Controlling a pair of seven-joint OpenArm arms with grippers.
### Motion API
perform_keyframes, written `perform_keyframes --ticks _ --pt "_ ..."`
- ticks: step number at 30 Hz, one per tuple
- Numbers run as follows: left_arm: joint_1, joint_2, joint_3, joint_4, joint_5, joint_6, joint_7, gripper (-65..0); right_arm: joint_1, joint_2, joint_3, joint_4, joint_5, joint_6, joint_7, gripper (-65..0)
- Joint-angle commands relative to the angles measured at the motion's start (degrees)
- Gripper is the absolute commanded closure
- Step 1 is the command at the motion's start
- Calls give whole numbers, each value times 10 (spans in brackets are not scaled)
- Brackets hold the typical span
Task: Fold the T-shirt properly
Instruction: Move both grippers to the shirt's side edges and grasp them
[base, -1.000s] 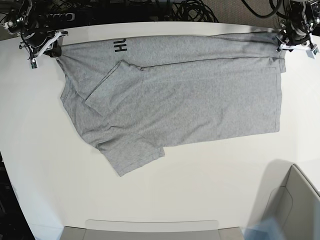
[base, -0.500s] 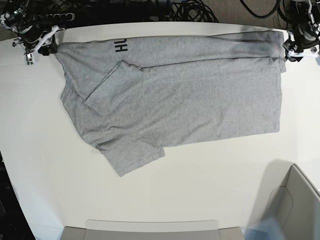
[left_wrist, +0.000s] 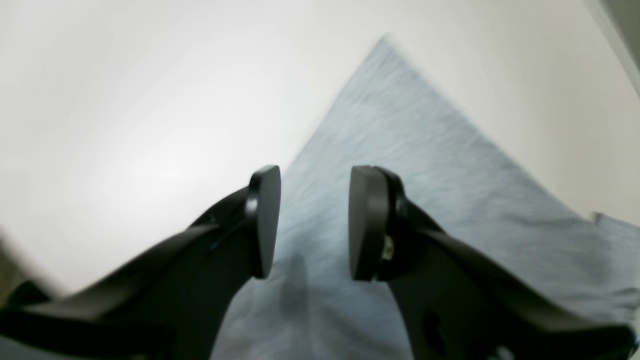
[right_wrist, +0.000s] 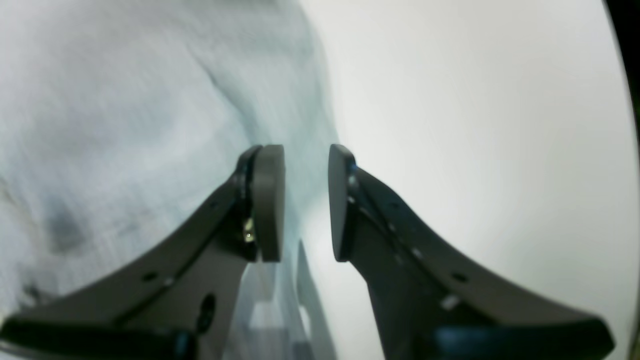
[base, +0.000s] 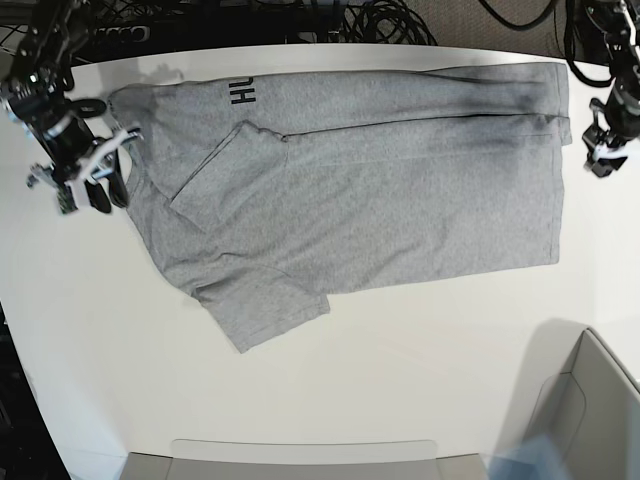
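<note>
Lying flat and sideways across the white surface: the heather-grey T-shirt (base: 380, 190), hem end pointing toward the base view's right and collar end toward its left. Showing a long strip along the far edge folded over, with black capitals "HU" printed near the upper left, and one short sleeve folded inward over the chest while the other is sticking out toward the lower left. Appearing blurred in both wrist views, a grey corner in the left one (left_wrist: 400, 165).
</note>
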Motion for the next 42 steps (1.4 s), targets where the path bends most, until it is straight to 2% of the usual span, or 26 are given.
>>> perform_keyframes --ticks 1,3,5,8,10,14,19,23,28,32,36,39,42 --pt "-12 -8 8 8 -8 6 12 -239 36 7 -35 -19 -16 -1 9 -156" --pt "-29 -8 24 1 -8 6 12 -239 100 5 -110 -77 -68 -2 9 -156" --pt "-37 -8 39 -6 -8 6 9 -239 159 -18 -150 -142 -121 -3 9 -156" --pt "-39 -7 56 -7 -8 6 8 -239 232 -63 -139 -215 -188 -3 12 -156" --pt "-40 -7 61 -7 -8 6 7 -239 268 -81 -133 -254 -218 -3 13 -156" --pt "-40 -7 61 -7 -10 6 7 -239 316 -94 -129 -346 -258 -3 13 -156" --pt "-59 -10 61 -7 -10 5 12 -239 302 -94 -103 -421 -265 -54 55 -156" --pt "-61 -11 61 -7 -10 5 13 -239 230 -91 -102 -387 -263 -59 51 -156" --pt "-73 -7 61 -8 -9 5 13 -239 120 -96 -102 -256 -259 -57 -22 -156" --pt "-78 16 61 -8 -8 5 10 -239 62 -106 -103 -160 -217 -57 -36 -156" --pt "-91 43 61 -9 -8 5 13 -239 71 -96 -104 -102 -179 -57 -32 -156" --pt "-91 46 61 -9 -8 5 13 -239 115 -97 -103 -71 -162 -57 -32 -156" --pt "-90 46 61 -9 -8 5 12 -239 184 -93 -103 -95 -165 -57 -33 -158"
